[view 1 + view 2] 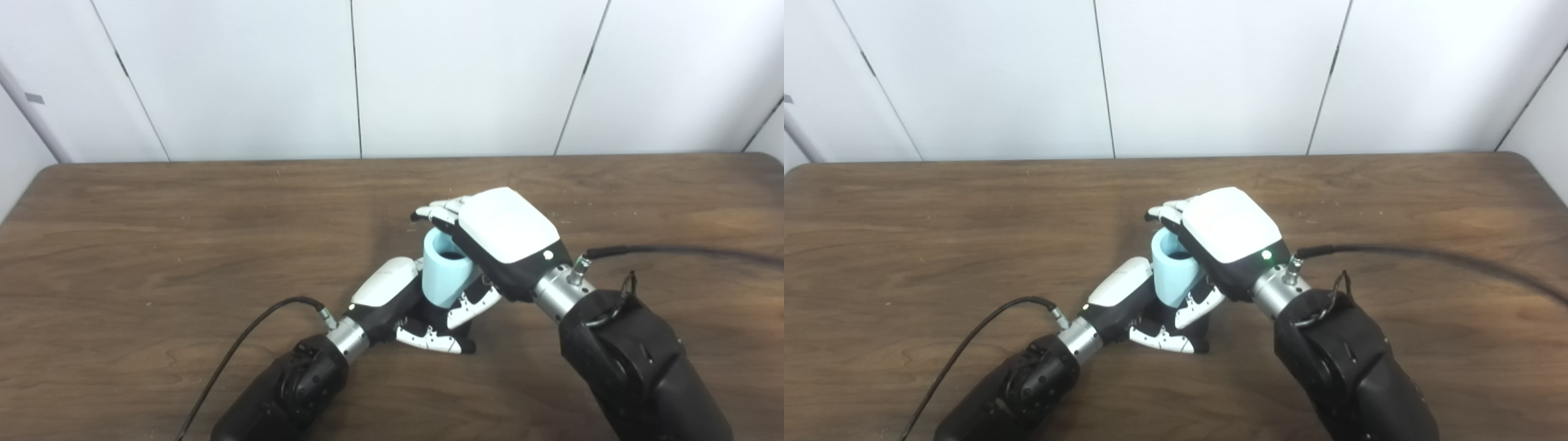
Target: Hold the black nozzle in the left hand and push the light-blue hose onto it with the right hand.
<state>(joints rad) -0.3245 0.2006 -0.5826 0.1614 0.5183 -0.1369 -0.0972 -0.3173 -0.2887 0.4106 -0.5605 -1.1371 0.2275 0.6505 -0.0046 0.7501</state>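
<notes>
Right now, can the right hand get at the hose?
Likely yes: the right hand is already part open over the hose, which stands upright above the left hand. Nothing blocks it.

Count: one light-blue hose piece (pixel 446 271), short, open end up, mid desk. One black part under it, mostly hidden between the fingers; can't confirm it's the nozzle. Two hands: left hand (pixel 411 306) near side, right hand (pixel 499 236) just right of the hose. Two black cables: one (pixel 245 343) near left, one (pixel 686 251) right. One wooden desk (pixel 153 245).
</notes>
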